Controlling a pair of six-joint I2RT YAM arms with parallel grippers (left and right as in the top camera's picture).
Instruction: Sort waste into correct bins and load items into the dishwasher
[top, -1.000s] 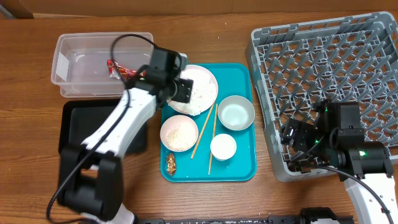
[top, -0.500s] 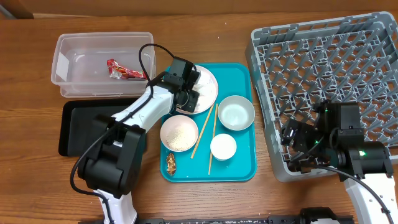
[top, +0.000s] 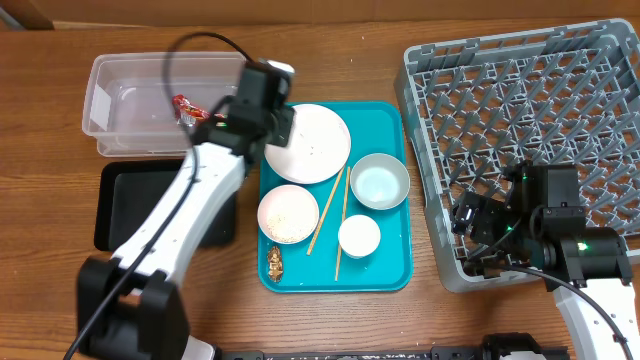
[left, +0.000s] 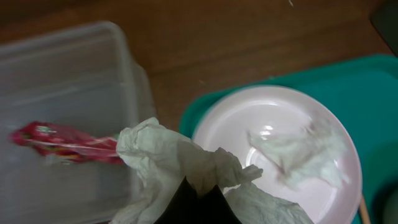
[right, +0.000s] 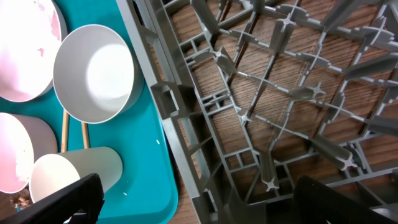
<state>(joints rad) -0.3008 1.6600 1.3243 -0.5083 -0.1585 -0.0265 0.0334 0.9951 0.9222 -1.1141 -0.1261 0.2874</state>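
One crumpled white tissue (left: 180, 163) pinched in L gripper (left: 194, 202), R gripper (top: 472, 238) spread wide

L hand (left: 194, 202) now shut on white tissue (left: 166, 155), lifted off plate (top: 318, 146), moved twd clear tub (top: 128, 108)

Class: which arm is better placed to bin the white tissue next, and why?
Left. The left gripper holds the tissue beside the clear tub; the right gripper hangs open at the dish rack.
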